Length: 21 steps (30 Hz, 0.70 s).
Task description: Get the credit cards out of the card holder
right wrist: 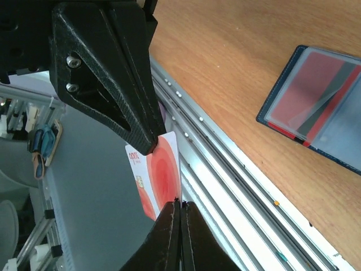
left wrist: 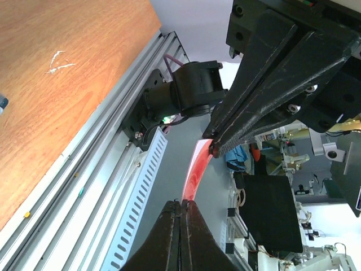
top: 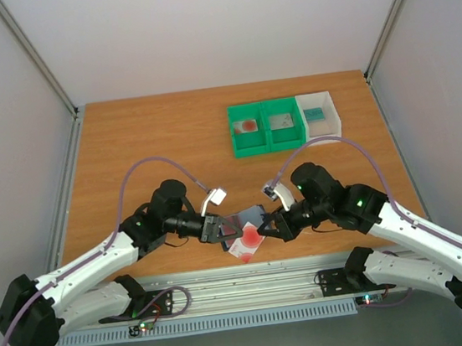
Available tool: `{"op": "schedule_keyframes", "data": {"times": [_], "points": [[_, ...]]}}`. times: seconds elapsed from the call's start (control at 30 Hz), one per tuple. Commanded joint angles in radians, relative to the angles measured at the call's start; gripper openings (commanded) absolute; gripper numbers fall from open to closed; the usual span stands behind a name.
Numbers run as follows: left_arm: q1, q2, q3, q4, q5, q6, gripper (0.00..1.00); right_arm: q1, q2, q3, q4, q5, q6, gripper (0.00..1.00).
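Left pincer [left wrist: 181, 204], right pincer [right wrist: 178, 204]: both clamped on red credit card [right wrist: 161, 175], long axis 1-to-7. Card holder [right wrist: 316, 101]: open, flat, at 12 o'clock.

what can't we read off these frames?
- Top view: how the left gripper and right gripper tips sit on the card. Too small, and the arms crowd it.
- Left wrist: card face, seen edge-on. Holder out of frame.
- Right wrist: holder cut off by the right edge. Card count behind its panel is unclear.
- Top view: contents of the bins. Too small.
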Motion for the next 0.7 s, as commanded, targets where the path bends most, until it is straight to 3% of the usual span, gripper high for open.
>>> {"op": "schedule_keyframes", "data": {"times": [0.0,0.13,0.17,0.27,0.43,0.5,0.53,0.67], "points": [[-0.003,-0.032,0.036,-0.013,-0.052,0.04,0.0,-0.006,-0.013,-0.012,0.029,-0.036,0.006,0.01],[-0.003,-0.064,0.047,-0.087,-0.141,0.062,0.08,-0.006,-0.019,-0.02,0.062,-0.019,0.036,0.01],[-0.002,-0.076,0.051,-0.11,-0.171,0.069,0.15,-0.006,-0.02,-0.024,0.075,-0.016,0.058,0.01],[-0.002,-0.118,0.061,-0.187,-0.283,0.082,0.52,-0.006,-0.024,-0.038,0.104,0.028,0.089,0.01],[-0.002,-0.176,0.086,-0.311,-0.457,0.116,0.78,-0.006,-0.009,-0.028,0.11,0.138,0.116,0.01],[-0.001,-0.191,0.092,-0.349,-0.521,0.129,0.95,-0.006,0.0,-0.014,0.1,0.195,0.116,0.01],[-0.002,-0.199,0.093,-0.362,-0.544,0.133,0.99,-0.006,0.006,-0.003,0.092,0.227,0.114,0.01],[-0.002,-0.211,0.089,-0.399,-0.609,0.151,0.99,-0.014,0.039,0.035,0.085,0.368,0.108,0.01]]}}
